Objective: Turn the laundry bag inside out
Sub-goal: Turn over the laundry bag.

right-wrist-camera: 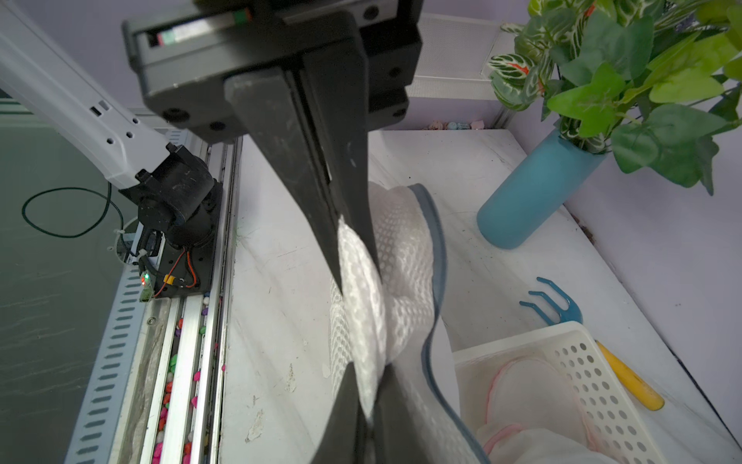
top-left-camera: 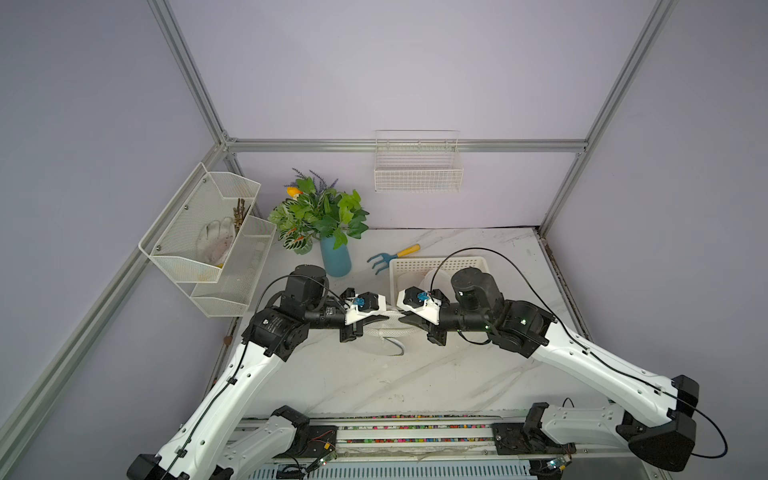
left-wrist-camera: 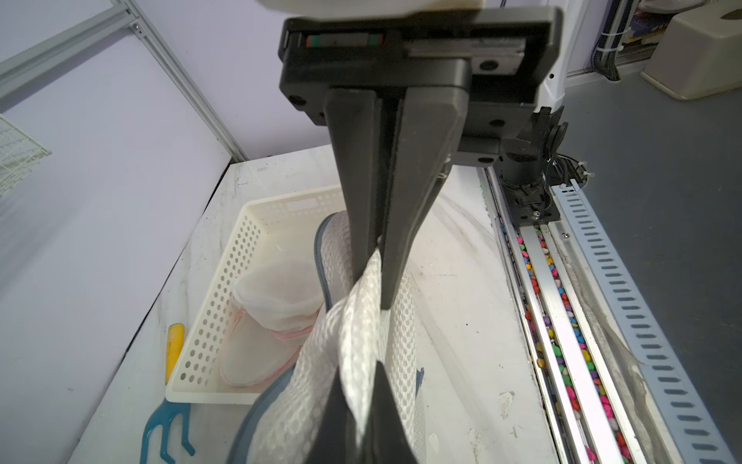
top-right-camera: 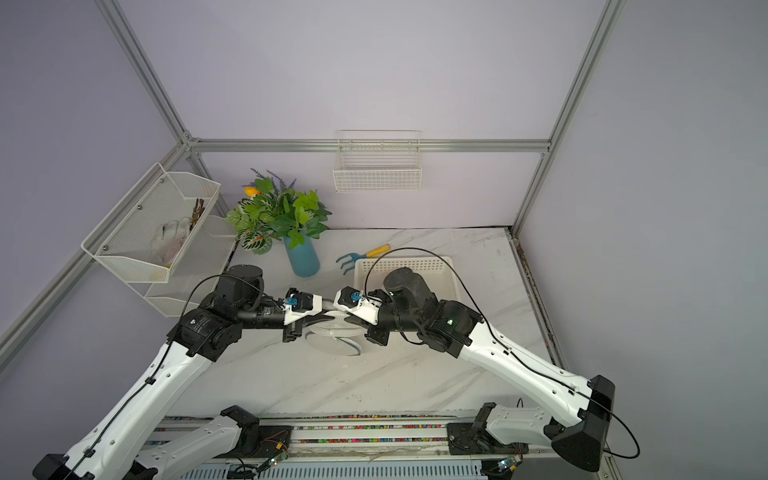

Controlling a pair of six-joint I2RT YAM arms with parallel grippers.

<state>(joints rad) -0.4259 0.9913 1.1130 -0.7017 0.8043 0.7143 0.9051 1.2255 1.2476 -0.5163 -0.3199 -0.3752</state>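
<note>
Left gripper (left-wrist-camera: 374, 277) clenched on a fold of the white mesh laundry bag (left-wrist-camera: 353, 333). Right gripper (right-wrist-camera: 355, 265) likewise clamped on the same fabric, its tips facing the left's. The bag hangs bunched between them over the marble worktop (top-left-camera: 415, 374), just beside the perforated basket (top-left-camera: 440, 264), with its grey-blue trim showing.

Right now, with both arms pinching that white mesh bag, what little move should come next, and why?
Probably open the right gripper to let go of the bag. The left fingers and right fingers are both shut on the laundry bag, close together, with its mesh bunched between them. The left can keep hold while the right takes a new grip for turning.
</note>
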